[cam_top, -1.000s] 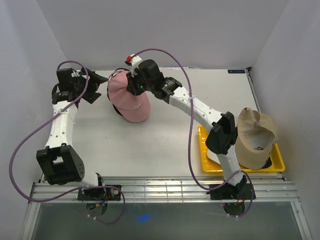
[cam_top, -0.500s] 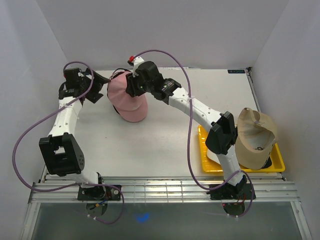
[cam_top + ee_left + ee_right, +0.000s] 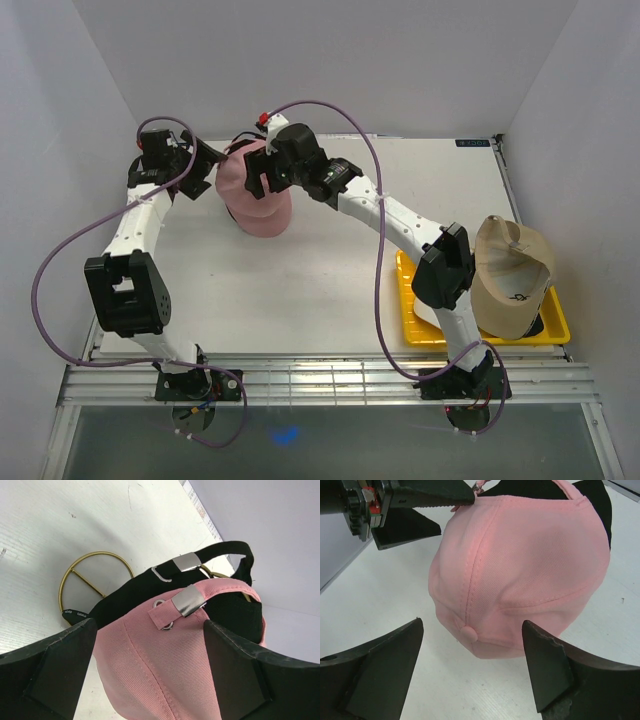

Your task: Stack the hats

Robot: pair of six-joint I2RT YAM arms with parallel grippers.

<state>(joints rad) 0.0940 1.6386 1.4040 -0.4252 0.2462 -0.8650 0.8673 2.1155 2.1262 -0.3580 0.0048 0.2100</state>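
Note:
The pink hat sits on top of a black hat at the back of the table, on a gold wire stand. My right gripper hovers open just above the pink crown, its fingers apart from the fabric. At the hat's left, my left gripper is wide open, and the pink hat's strap end lies between its fingers. In the right wrist view the left gripper shows at top left. A tan hat with a dark logo rests over the yellow tray at the right.
White walls close in the table on the left, back and right. A metal rail runs along the near edge by the arm bases. Purple cables loop from both arms.
My right gripper has opened and let go of the pink hat, which has settled lower on the black one. The left arm has swung back and in toward the hat's left side.

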